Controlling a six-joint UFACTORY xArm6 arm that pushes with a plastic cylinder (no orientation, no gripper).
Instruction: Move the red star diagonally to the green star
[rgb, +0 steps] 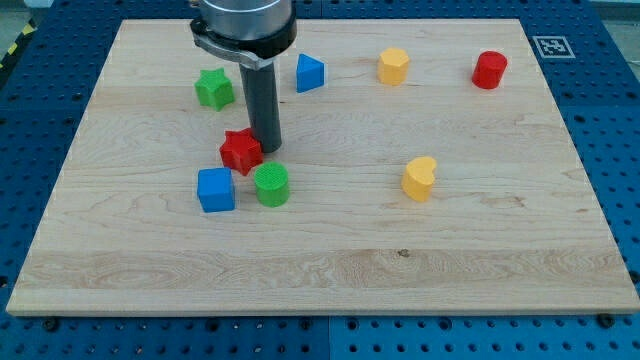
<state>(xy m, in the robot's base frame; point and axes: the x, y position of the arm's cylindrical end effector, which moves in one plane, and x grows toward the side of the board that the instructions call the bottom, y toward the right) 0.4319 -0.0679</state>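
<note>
My tip (266, 148) is a bare rod with nothing to open or hold; it touches the red star (240, 151) on that star's right edge. The green star (214, 88) sits toward the view's top-left of it; a blue cube (215, 190) and green cylinder (271, 185) lie just below.

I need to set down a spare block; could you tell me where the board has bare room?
Bare: the bottom strip below the blue cube and yellow block. Crowded: around my tip, red star, green cylinder and green star.
</note>
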